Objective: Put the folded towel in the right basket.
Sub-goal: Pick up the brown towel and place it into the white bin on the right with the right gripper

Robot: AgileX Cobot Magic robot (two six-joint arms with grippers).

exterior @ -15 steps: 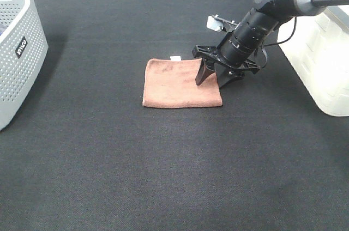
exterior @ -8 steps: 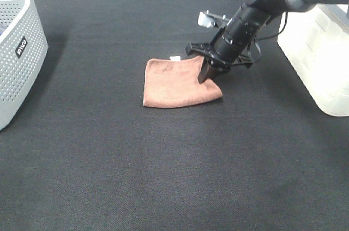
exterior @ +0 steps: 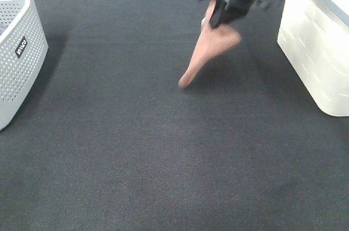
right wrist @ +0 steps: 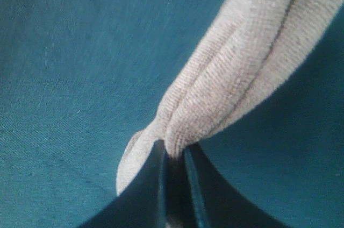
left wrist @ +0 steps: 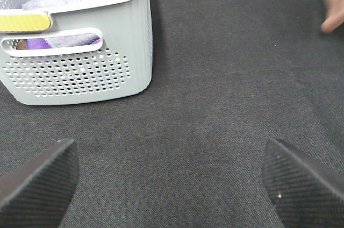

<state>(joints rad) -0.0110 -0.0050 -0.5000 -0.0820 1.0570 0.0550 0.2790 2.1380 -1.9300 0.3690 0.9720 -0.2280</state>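
Observation:
The folded towel (exterior: 210, 48), salmon-brown, hangs in the air from my right gripper (exterior: 218, 16) at the top of the exterior view, its lower tip trailing toward the mat. The right basket (exterior: 319, 46), white, stands at the right edge, just right of the gripper. In the right wrist view the fingers (right wrist: 156, 185) are pinched shut on the bunched towel (right wrist: 242, 72). My left gripper (left wrist: 172, 185) is open and empty over the mat; its two pads show at the lower corners. The towel's tip also shows in the left wrist view (left wrist: 333, 7).
A grey perforated basket (exterior: 19, 46) stands at the left edge; in the left wrist view this basket (left wrist: 80, 77) holds several cloths. The black mat (exterior: 163, 149) covers the whole table.
My right gripper closed on the towel's right side, lifted it off the mat and moved almost straight up. The towel now hangs instead of lying flat.

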